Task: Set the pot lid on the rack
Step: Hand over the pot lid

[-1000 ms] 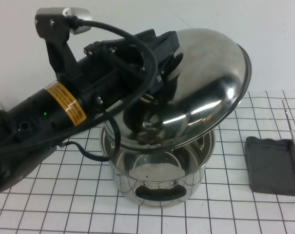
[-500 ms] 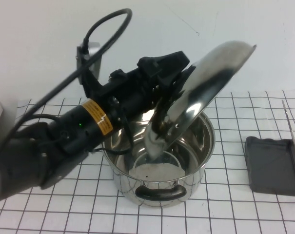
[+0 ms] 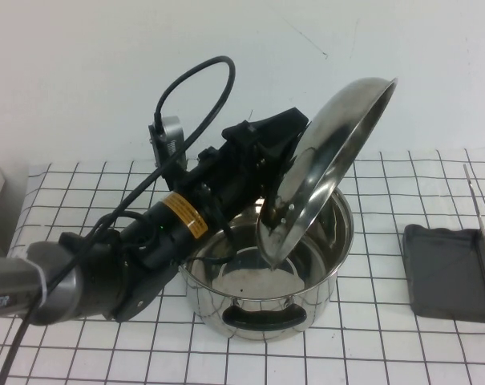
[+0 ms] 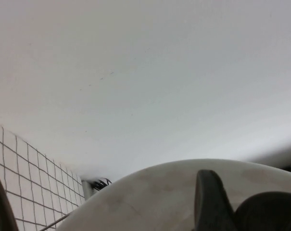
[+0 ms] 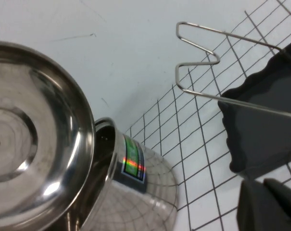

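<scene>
**Lid held on edge above the pot, rack well apart**

A deep steel pot [image 3: 266, 273] with a black handle [image 3: 266, 314] stood on the gridded white table [image 3: 370, 353], a little toward 6 o'clock from the middle of the high view. It stood directly under the lid, between the left arm and the rack. A white wall [image 3: 82, 72] closed the scene at 12 o'clock.

The pot lid [image 3: 326, 164] was in the air over the pot, tilted steeply, almost on its edge. Its hollow underside faced toward 3 o'clock, and its disc ran from 1 o'clock, high, down to 7 o'clock, where the low rim hung just inside the mouth of the pot. The rack [image 3: 450, 273] lay at 3 o'clock, well apart from the lid, with thin wire rods [image 3: 481, 233] rising from the dark tray.

The left gripper [image 3: 284, 152] was at the domed side of the lid, its fingers pinching the black knob there. The right gripper [image 5: 270, 207] appeared only in its own wrist view, near the rack, with the fingers pressed together and holding nothing.
</scene>
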Controlling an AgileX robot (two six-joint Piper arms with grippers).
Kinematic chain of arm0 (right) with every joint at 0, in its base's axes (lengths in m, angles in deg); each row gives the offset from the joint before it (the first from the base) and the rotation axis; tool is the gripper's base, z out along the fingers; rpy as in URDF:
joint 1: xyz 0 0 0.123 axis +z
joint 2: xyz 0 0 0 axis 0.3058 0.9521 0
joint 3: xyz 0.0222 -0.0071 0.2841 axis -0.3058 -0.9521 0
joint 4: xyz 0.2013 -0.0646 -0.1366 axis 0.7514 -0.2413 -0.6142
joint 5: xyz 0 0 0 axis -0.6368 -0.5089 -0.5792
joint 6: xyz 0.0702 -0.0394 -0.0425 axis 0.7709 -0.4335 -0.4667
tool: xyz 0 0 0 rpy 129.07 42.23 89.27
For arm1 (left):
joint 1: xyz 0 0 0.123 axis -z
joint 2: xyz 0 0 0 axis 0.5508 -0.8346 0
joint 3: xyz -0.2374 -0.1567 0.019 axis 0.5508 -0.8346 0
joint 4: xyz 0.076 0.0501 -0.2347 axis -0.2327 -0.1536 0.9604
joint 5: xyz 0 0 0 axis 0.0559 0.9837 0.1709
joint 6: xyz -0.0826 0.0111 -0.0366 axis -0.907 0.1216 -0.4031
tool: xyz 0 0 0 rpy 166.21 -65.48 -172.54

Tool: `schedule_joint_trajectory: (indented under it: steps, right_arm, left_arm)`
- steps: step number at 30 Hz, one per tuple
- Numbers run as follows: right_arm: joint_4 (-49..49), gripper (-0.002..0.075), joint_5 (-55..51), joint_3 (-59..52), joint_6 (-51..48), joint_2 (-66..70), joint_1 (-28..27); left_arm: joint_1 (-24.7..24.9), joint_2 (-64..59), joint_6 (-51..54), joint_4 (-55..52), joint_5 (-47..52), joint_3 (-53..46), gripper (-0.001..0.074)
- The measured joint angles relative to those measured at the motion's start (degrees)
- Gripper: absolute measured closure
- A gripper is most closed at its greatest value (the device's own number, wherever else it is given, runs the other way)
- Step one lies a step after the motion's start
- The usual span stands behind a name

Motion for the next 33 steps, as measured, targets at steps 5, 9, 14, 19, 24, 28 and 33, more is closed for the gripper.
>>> schedule_joint_trajectory:
  steps: [5,9,14,19,24,28,33]
  right_arm:
    - [6.10,0.0729,0.43,0.00,-5.70,0.00,0.00]
    - [23.64,0.0729,-0.65,0.13,-25.06,0.00,0.00]
    - [53.65,0.0729,-2.69,3.09,-58.93,0.84,0.00]
    - [58.60,0.0695,-6.86,8.28,-70.77,8.17,0.00]
    - [58.83,0.0474,-10.82,16.54,-78.41,16.57,0.00]
    - [58.92,0.0253,-10.96,23.15,-81.74,22.68,0.00]
    - [59.10,0.0169,-12.07,28.39,-81.30,32.40,0.00]
  left_arm:
    - [0.00,0.00,5.01,0.00,-0.24,0.13,0.0422]
    - [0.82,0.00,13.02,2.24,-0.24,0.26,0.0422]
    - [4.82,0.00,23.29,5.85,-0.11,2.86,0.0422]
    - [9.69,0.00,32.72,5.74,-0.23,7.72,0.0422]
    - [11.28,0.00,35.68,5.33,-1.19,9.55,0.0422]
    - [11.28,0.00,35.78,5.43,-1.19,9.55,0.0422]
    - [11.28,-0.13,35.78,4.28,-1.19,9.57,0.0422]
